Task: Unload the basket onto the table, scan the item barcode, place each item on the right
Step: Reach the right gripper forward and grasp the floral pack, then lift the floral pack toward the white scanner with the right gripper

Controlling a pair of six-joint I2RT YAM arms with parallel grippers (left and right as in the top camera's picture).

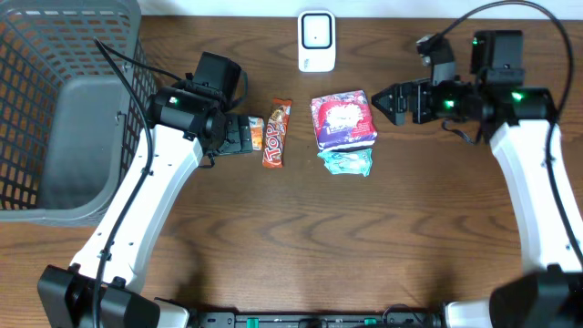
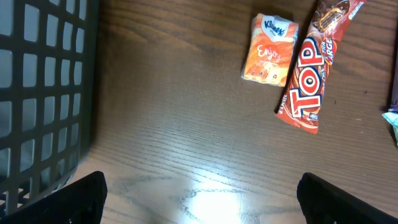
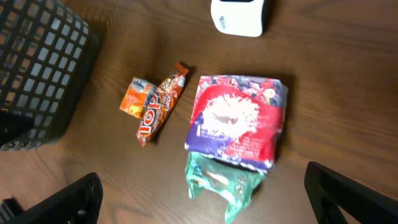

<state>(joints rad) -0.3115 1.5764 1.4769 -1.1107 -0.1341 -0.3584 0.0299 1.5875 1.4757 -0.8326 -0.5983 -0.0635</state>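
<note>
A white barcode scanner stands at the table's far middle. Four items lie in front of it: a small orange tissue pack, a red TOP bar, a purple and red package, and a green packet against its near edge. My left gripper is open, just left of the orange pack, holding nothing. My right gripper is open too, hovering right of the purple package with nothing in it.
A grey plastic basket fills the left side of the wooden table, close behind my left arm. Bare wood lies in front of the items.
</note>
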